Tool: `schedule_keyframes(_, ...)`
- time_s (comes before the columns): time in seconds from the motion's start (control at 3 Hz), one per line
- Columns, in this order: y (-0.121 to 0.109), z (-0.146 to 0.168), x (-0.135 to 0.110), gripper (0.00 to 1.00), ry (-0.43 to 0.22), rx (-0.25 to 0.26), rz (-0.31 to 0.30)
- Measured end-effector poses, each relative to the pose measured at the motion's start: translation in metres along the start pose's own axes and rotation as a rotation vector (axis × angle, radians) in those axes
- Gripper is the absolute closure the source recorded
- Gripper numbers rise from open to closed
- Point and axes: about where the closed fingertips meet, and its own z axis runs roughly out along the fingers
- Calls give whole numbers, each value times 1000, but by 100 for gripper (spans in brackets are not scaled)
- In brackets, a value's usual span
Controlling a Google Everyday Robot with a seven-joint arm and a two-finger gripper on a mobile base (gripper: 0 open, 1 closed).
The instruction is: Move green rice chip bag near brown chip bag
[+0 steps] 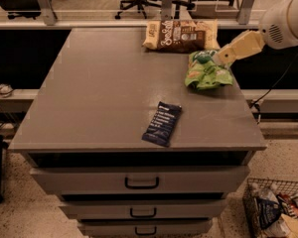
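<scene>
Clear of the fingers (236,47), green bag (206,72) lies crinkled.

The gripper (223,57) is sitting at the upper right corner of the green chip bag (206,72), which is lying on the bench (99,93) just beside the brown chip bag (181,35).
</scene>
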Motion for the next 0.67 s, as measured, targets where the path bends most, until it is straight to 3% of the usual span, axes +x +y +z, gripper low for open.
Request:
schedule_keyframes(0.33, 11, -60, -26, 0, -108, -2, -72)
schedule_keyframes(0.67, 21, -131, -32, 0, -160, 29, -181)
